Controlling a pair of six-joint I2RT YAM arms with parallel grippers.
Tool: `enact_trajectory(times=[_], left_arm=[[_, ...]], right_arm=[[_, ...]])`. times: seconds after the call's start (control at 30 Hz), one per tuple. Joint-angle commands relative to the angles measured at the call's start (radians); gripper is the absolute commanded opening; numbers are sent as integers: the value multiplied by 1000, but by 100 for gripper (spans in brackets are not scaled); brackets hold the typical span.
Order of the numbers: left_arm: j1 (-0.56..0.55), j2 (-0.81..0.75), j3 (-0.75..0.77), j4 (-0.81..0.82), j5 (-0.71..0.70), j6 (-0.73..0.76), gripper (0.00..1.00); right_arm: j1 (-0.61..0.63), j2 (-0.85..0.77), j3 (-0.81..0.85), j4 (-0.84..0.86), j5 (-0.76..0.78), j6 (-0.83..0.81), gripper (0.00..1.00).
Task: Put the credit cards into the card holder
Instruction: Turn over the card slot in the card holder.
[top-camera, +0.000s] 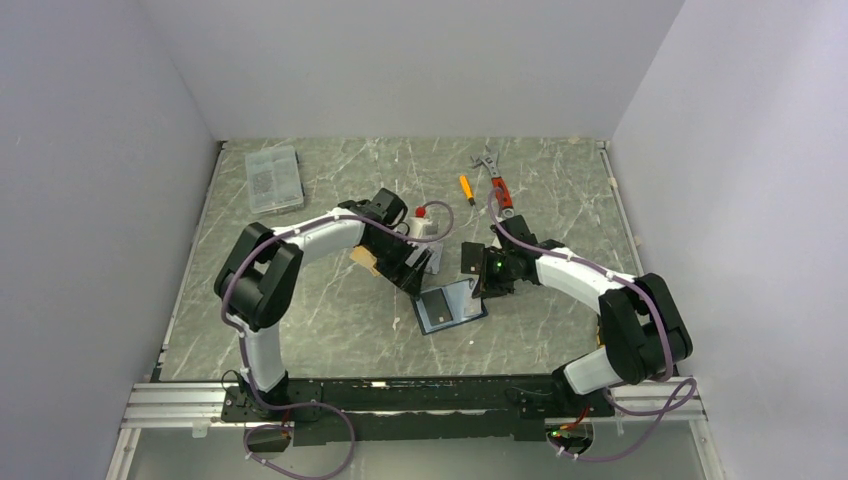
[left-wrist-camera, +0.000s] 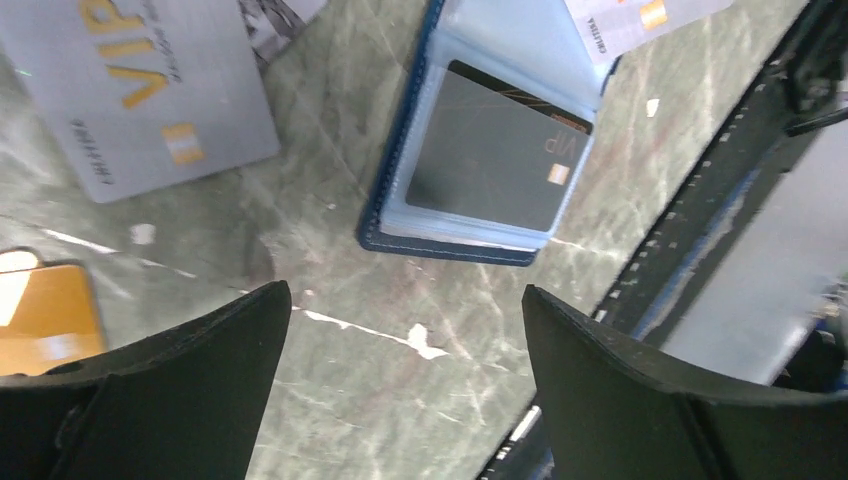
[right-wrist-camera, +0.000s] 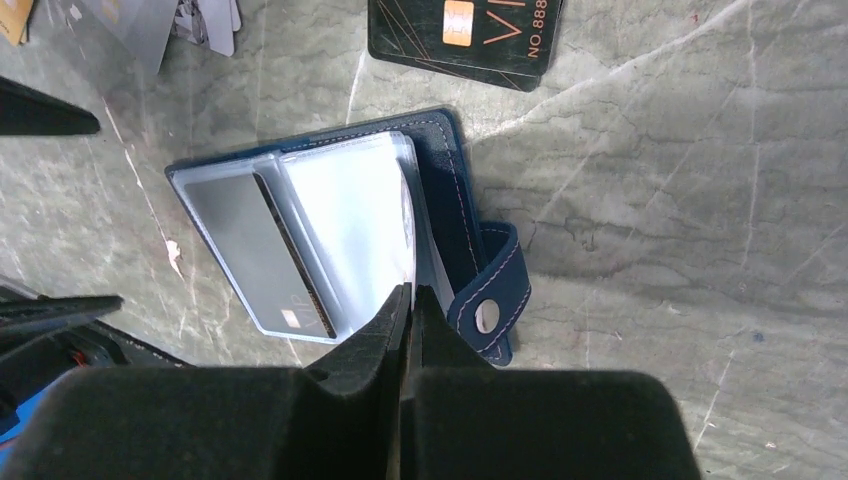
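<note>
The card holder (top-camera: 452, 306) lies open on the table, navy outside with clear sleeves. It also shows in the left wrist view (left-wrist-camera: 400, 150) and the right wrist view (right-wrist-camera: 450, 190). A black card (left-wrist-camera: 495, 150) sits in a left sleeve. My right gripper (right-wrist-camera: 410, 293) is shut on the edge of a clear sleeve page, beside the snap tab (right-wrist-camera: 488, 305). My left gripper (left-wrist-camera: 403, 295) is open and empty, above bare table just left of the holder. Loose on the table are a silver card (left-wrist-camera: 140, 90), an orange card (left-wrist-camera: 45, 315) and a black card (right-wrist-camera: 465, 30).
A clear grey compartment box (top-camera: 273, 178) stands at the back left. An orange screwdriver (top-camera: 466, 188) and a red-handled wrench (top-camera: 497, 180) lie at the back. A small white thing (top-camera: 420, 222) sits behind my left arm. The metal rail (top-camera: 420, 398) runs along the near edge.
</note>
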Motion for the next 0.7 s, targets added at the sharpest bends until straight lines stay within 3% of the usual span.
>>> enact_trajectory(times=[0.0, 0.4, 0.67], left_arm=[[-9, 45, -16, -31, 172, -174, 94], [-31, 190, 5, 2, 232, -266, 99], [-18, 179, 67, 112, 347, -304, 96]], right_arm=[[-3, 41, -42, -31, 98, 13, 0], [-2, -30, -146, 2, 96, 74, 0], [-2, -16, -182, 35, 77, 84, 0]])
